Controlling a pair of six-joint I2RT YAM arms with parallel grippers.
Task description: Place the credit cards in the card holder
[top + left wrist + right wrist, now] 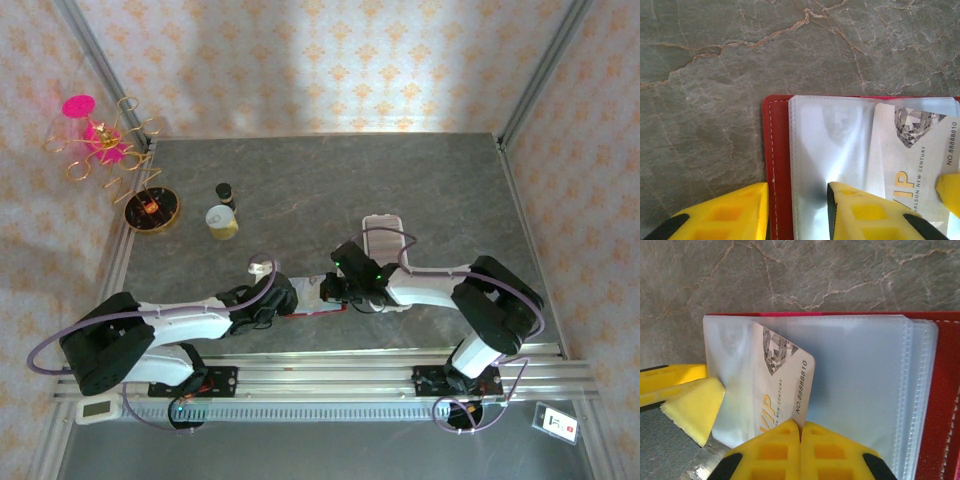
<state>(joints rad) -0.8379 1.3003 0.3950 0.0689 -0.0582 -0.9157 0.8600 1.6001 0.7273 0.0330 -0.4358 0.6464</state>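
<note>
On marble (420,190), the card holder (776,150) is being straddled by the spread left gripper (796,189) — the credit card (785,375), pinched by the right gripper (800,429), is probably best being fed squarely.

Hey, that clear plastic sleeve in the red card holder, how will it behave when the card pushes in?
The clear sleeve looks thin and bulges where the VIP card enters, so it will probably flex, not hold shape. Its glossy sheen suggests the card slides easily. Seamed into the red card holder, it likely stays put.
</note>
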